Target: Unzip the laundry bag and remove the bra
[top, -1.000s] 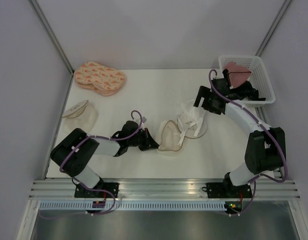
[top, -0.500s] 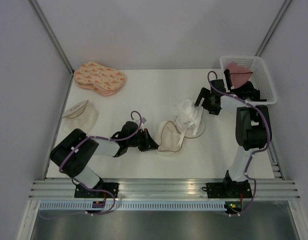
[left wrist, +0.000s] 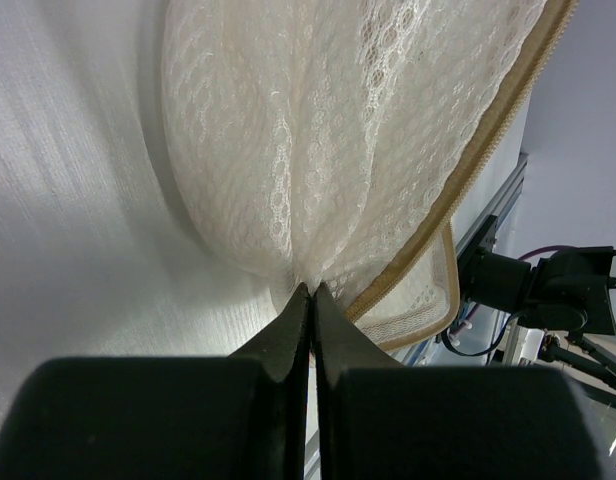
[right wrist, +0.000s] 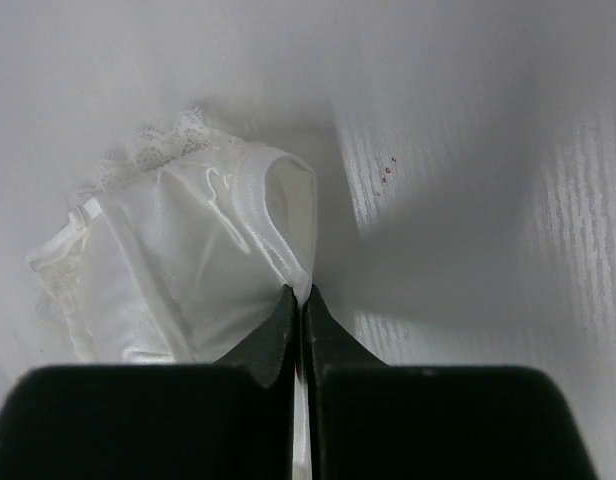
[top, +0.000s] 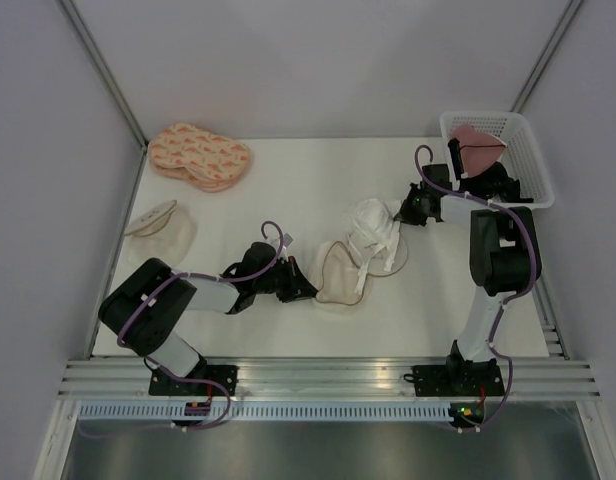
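Right jaws just clamped the edge of the soft white strappy bra [right wrist: 178,260]; left jaws stay clamped on the round cream mesh laundry bag [left wrist: 338,150], so the bra looks ready to pull clear

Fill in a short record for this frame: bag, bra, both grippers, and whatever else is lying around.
laundry bag: mid-scene, zip rim parted, mesh pulled up
bra: bunched just right of the bag, straps trailing toward it
left gripper: shut on the laundry bag's mesh
right gripper: shut on the bra's edge
basket: far right corner, holds pink garment
other items: peach padded pair far left; plain pouch at left edge
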Tool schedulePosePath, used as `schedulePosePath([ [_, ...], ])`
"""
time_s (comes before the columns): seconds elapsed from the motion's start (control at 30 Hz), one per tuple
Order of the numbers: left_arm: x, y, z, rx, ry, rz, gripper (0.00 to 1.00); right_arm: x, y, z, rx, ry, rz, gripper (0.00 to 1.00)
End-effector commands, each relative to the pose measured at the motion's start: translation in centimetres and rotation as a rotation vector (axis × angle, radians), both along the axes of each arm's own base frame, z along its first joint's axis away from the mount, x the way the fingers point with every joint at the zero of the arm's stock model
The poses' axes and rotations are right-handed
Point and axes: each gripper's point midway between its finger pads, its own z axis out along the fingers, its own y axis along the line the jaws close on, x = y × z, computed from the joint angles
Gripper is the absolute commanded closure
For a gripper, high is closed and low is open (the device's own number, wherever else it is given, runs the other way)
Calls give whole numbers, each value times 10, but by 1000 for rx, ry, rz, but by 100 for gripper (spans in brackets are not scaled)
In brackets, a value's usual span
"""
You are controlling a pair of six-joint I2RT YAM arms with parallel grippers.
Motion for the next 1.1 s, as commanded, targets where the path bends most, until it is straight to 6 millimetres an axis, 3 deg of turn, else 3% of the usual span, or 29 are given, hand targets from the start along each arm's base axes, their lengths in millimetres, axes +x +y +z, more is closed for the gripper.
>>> schedulePosePath([
  [0.0,2,-5,13,-29,-41,-17,98,-11,2,-4,-2,24,32,100],
  [0.07,2,-4,13,-29,-40,-17,98,-8,3,7,3,-1,38,99],
  [0.2,1,-4,14,-31,-39,-19,98,5,5,60,39,-117,29,100],
  [0.33,-1,-3,15,-28,-41,-23,98,24,-1,128,59,-245,2,100],
  [0.4,-1,-3,15,-26,-41,-26,98,30,-10,160,58,-305,-19,100],
  [0.47,-1,-3,16,-26,-43,-27,98,44,-22,209,54,-396,-44,99],
  [0.5,-1,-3,15,-26,-41,-26,98,46,-25,220,51,-414,-52,100],
  [0.7,-2,-3,17,-28,-40,-28,98,67,-79,284,24,-509,-159,100],
  [0.73,-2,-3,17,-28,-39,-30,98,74,-96,303,13,-543,-194,100],
  [0.9,-3,-3,18,-23,-37,-36,98,96,-144,345,9,-617,-281,100],
  [0.93,-3,-2,17,-19,-34,-35,98,97,-162,363,8,-656,-312,100],
  [0.97,-3,-2,17,-19,-36,-38,98,104,-173,360,9,-653,-331,100],
  [1.0,-4,-2,17,-16,-33,-38,98,104,-189,375,3,-689,-361,100],
  [1.07,-5,-1,17,-12,-32,-39,98,111,-206,373,-10,-695,-395,99],
])
